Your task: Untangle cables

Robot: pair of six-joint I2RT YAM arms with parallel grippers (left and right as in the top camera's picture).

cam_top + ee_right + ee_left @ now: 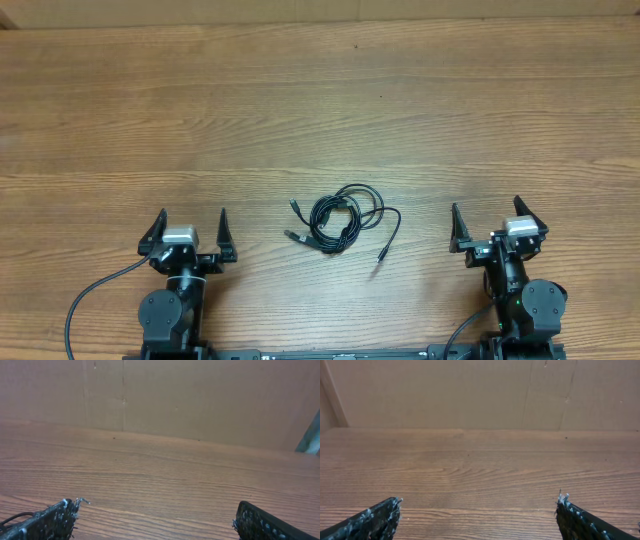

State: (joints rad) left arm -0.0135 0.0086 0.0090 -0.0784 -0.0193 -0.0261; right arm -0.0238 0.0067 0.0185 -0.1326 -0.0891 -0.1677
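We list:
1. Brown wood-grain bench (320,90), beige wall panel (470,390) behind.
2. Black left end effector (192,218) and right end effector (485,205): both spread wide, holding nothing.
3. Thin black cables (338,222): one knotted coil on the bench between them, touching neither.

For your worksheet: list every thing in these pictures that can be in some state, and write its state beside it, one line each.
cables: tangled together in one coiled bundle, lying on the table, plug ends sticking out, nothing holding them.
left gripper: open, empty, apart from the bundle.
right gripper: open, empty, apart from the bundle.
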